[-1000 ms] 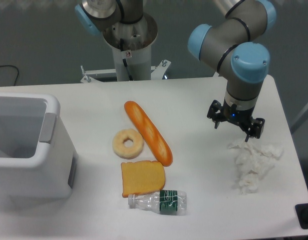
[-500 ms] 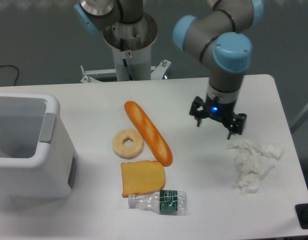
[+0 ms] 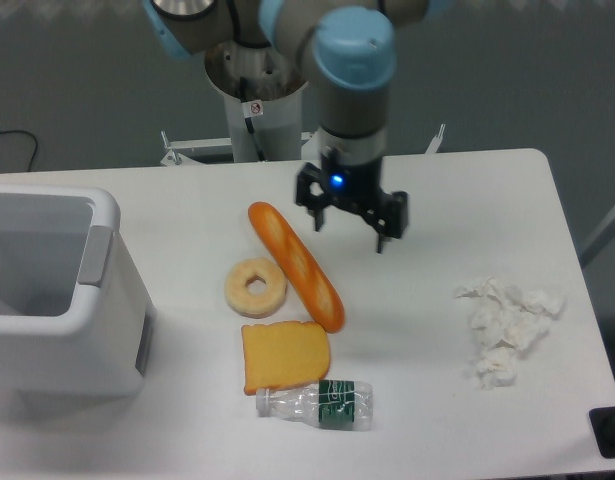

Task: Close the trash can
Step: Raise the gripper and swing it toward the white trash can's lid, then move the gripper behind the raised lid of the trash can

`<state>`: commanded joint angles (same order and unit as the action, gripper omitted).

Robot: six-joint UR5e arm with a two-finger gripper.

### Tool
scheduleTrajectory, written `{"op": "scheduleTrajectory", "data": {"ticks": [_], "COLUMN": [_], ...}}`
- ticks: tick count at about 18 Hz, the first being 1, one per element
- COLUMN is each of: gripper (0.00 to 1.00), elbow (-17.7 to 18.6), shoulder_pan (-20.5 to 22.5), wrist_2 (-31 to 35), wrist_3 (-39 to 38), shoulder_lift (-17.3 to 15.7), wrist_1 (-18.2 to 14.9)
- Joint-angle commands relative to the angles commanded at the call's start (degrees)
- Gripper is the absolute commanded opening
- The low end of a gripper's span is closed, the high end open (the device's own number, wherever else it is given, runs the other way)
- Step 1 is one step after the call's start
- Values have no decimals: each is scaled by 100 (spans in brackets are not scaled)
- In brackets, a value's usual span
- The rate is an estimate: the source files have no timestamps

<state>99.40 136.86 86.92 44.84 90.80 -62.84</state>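
The trash can [image 3: 57, 330] is a large white boxy bin at the left edge of the table, its top open and its inside visible. A grey latch tab [image 3: 95, 256] sits on its right rim. Its lid is not clearly in view. My gripper [image 3: 348, 225] hangs open and empty over the table's middle, just right of a baguette, well to the right of the trash can.
A baguette [image 3: 295, 264], a donut [image 3: 255, 287], a slice of toast [image 3: 284, 355] and a lying plastic bottle [image 3: 315, 404] sit mid-table. Crumpled white tissue [image 3: 505, 325] lies at the right. The robot base [image 3: 257, 95] stands behind the table.
My gripper has moved left across the table, from above the tissue to beside the baguette. It stays open and empty. Nothing else has moved.
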Motion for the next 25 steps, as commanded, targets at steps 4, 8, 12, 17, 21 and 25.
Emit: {"op": "scheduleTrajectory", "data": {"ticks": [4, 8, 12, 17, 21, 25], "gripper": [100, 100, 100, 100, 100, 100], "elbow": [9, 35, 35, -26, -96, -403], "shoulder_pan": [-501, -1169, -1653, -2215, -2593, -2927], "wrist_2": [-193, -483, -878, -1361, -1441, -1433], "wrist_3": [-755, -1232, -1731, -2102, -2480, -2699], "shoulder_lift": [-527, -1019, -1231, -1143, -977, -617], "wrist_1": [0, -9, -18, 26, 316, 334]}}
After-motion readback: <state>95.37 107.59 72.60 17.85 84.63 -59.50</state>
